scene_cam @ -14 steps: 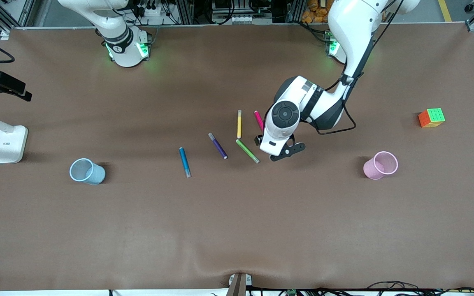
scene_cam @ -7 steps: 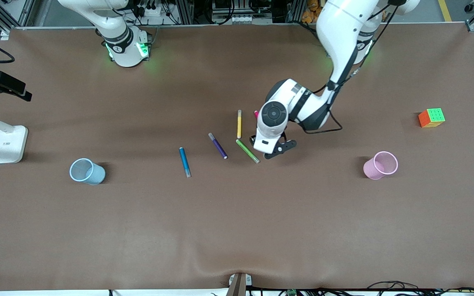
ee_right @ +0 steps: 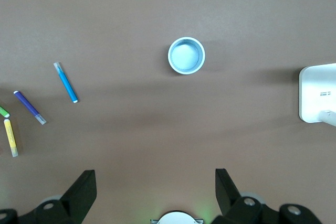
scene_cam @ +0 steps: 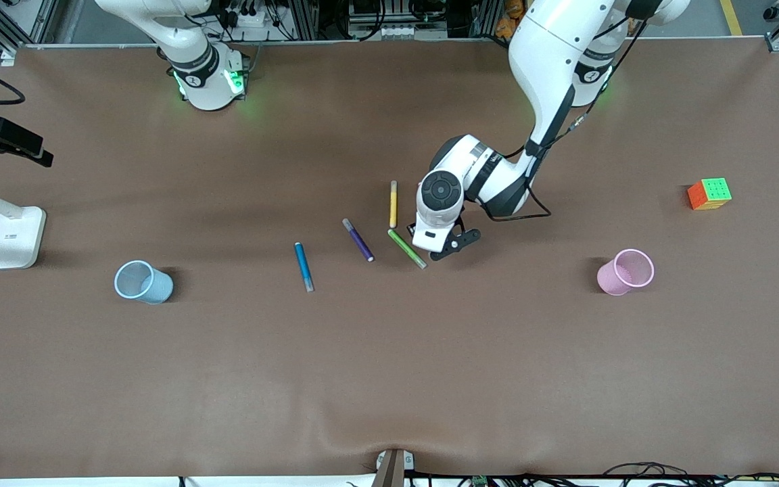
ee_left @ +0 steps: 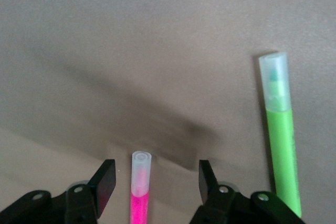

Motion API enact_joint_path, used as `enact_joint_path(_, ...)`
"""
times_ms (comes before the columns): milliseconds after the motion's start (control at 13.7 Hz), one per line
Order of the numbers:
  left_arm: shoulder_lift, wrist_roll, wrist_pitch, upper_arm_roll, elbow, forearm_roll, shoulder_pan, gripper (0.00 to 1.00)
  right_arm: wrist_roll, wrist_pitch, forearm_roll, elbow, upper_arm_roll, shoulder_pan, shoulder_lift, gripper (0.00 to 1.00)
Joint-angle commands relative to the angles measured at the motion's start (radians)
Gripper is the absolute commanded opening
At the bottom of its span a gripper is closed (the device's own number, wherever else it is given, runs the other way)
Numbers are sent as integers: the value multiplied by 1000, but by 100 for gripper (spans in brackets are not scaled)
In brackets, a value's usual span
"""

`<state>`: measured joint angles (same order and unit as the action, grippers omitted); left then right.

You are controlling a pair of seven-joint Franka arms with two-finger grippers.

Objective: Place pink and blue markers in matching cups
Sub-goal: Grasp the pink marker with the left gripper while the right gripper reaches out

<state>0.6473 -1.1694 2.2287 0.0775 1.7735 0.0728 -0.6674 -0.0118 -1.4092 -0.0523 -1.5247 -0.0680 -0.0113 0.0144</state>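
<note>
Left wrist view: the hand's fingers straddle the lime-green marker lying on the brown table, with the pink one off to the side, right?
Not quite. In the left wrist view the left hand straddles the magenta-pink marker; the lime-green marker lies off to the side.

Robotics lab, two white arms [scene_cam: 552, 74] bolted along the edge of a wide brown surface [scene_cam: 389, 379], green status lights at their bases, aluminium framing and tangled cables [scene_cam: 254, 17] along that edge, a camera on a white stand [scene_cam: 4, 223] at the right arm's end

Even overhead light on the brown table [scene_cam: 389, 379]; soft shadows; slight blur in the left wrist view
</note>
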Motion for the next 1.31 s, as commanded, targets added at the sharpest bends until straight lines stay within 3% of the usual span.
enact_joint_path(0,-6,-42,22,-7,17,-2,-18,68,-10,-5,-15,3,10,-4,-19,100)
enact_joint_path(364,-17,-42,74,-8,67,-7,-20,66,-342,-88,9,54,5,-32,-157,100)
enact_joint_path(510,-21,-42,77,-8,73,-7,-20,41,-472,-158,-3,54,7,-56,-183,100)
enact_joint_path(582,-24,-42,77,-8,72,-7,-18,17,-511,-174,0,52,8,-49,-200,100)
enact_joint_path(655,-24,-42,78,-8,69,-7,-18,2,-517,-177,-3,49,10,-36,-221,100)
enact_joint_path(1238,-107,22,-24,-10,58,-7,51,0,-429,-396,2,22,10,169,-382,100)
